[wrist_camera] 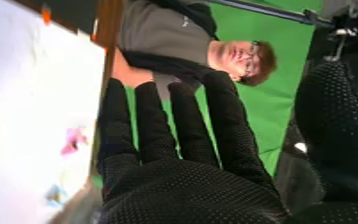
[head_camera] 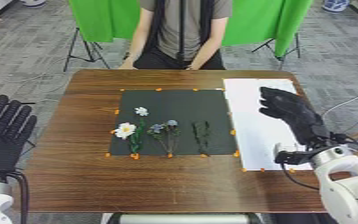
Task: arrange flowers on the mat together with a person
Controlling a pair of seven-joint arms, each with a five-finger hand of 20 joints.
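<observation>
At the center of a brown wooden table [head_camera: 69,175], seen from your robot's head with twelve o'clock at the far edge, cut stems lie on a dark mat [head_camera: 206,102] awash in muted color. You see a large white flower [head_camera: 125,131] with a yellow heart between the mat's eight and nine o'clock, and a small white flower [head_camera: 142,111] at its ten. Green leaves [head_camera: 135,141] trail from them toward seven. Near the middle sit blue-gray blooms [head_camera: 157,128], their thin stems angled toward six, and a leafy green sprig [head_camera: 201,134] lies at four o'clock.

Your right hand [head_camera: 288,104] appears over the white sheet [head_camera: 255,145] at the table's two o'clock, fingertips toward eleven; you cannot tell whether it touches the surface. The wrist view shows you that right hand [wrist_camera: 189,187] opened flat, fingers straight and slightly spread, thumb well apart from them.

Your left hand [head_camera: 4,127] is beside the table at nine o'clock, its fingers straight, lightly fanned and pointing toward twelve.

Orange markers [head_camera: 233,132] dot the borders of mat and sheet. Beyond the table, you face a green backdrop [head_camera: 113,20], with a dark stand [head_camera: 87,50] at eleven o'clock.
</observation>
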